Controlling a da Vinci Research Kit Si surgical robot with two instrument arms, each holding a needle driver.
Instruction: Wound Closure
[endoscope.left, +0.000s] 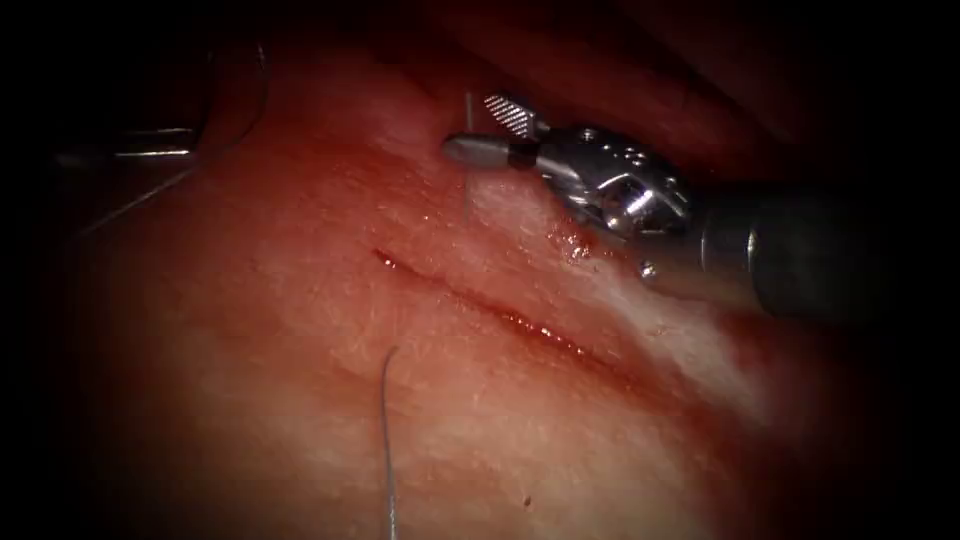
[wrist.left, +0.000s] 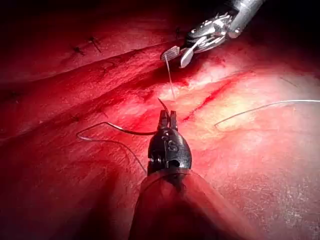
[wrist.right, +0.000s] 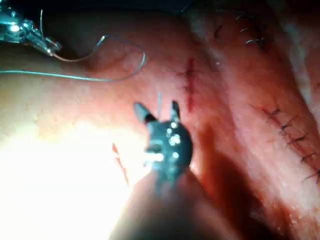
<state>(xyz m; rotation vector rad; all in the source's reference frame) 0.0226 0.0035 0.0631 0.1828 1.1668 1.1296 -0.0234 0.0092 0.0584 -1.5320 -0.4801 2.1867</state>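
Note:
The cut (endoscope.left: 490, 308) runs slantwise across the tissue (endoscope.left: 300, 300), with red fluid along it. My right tool (endoscope.left: 478, 128) hovers over the tissue on the right side of the cut, jaws open. A strand of thread (endoscope.left: 467, 190) rises from the tissue between those jaws, ungripped. The same tool (wrist.right: 159, 111) holds nothing. My left tool (wrist.left: 167, 116) is shut on the curved needle (wrist.left: 132, 132) near one end. The needle hangs free of the tissue, and thread (wrist.left: 95, 139) loops from its other end. Another thread strand (endoscope.left: 386, 430) leaves the tissue left of the cut.
Older stitched cuts lie nearby on the tissue (wrist.right: 287, 127), with more dark stitches (wrist.left: 85, 47) beyond the open cut. A long thread strand (wrist.left: 260, 107) trails over the tissue. The right tool's shaft (endoscope.left: 800, 250) crosses above the tissue.

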